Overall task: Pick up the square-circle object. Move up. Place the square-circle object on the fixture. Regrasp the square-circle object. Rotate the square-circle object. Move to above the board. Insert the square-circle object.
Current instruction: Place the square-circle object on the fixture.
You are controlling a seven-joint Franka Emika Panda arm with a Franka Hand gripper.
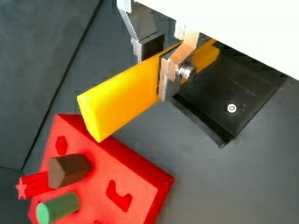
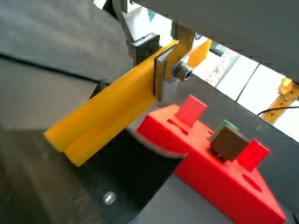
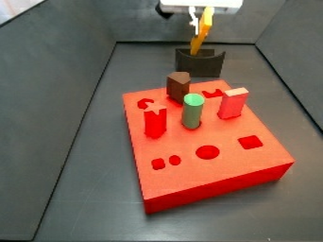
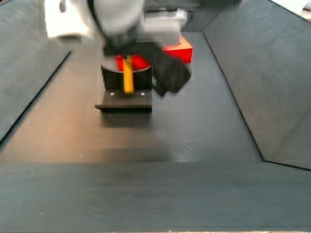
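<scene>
My gripper (image 1: pixel 162 59) is shut on the square-circle object (image 1: pixel 117 98), a slim yellow-orange bar, gripped near its middle between the silver fingers; both wrist views show this (image 2: pixel 100 122). In a side view the gripper (image 3: pixel 198 13) is at the back of the workspace and holds the bar (image 3: pixel 199 36) roughly upright, its lower end at the top of the fixture (image 3: pixel 202 62). I cannot tell whether they touch. Another side view shows the bar (image 4: pixel 126 75) over the fixture (image 4: pixel 125 100). The red board (image 3: pixel 209 156) lies in front of the fixture.
On the board stand a green cylinder (image 3: pixel 194 110), a dark brown peg (image 3: pixel 179 84) and red pegs (image 3: pixel 232 102). Dark walls enclose the floor on the sides and back. The fixture's black base plate (image 1: pixel 233 101) lies beside the board (image 1: pixel 117 188).
</scene>
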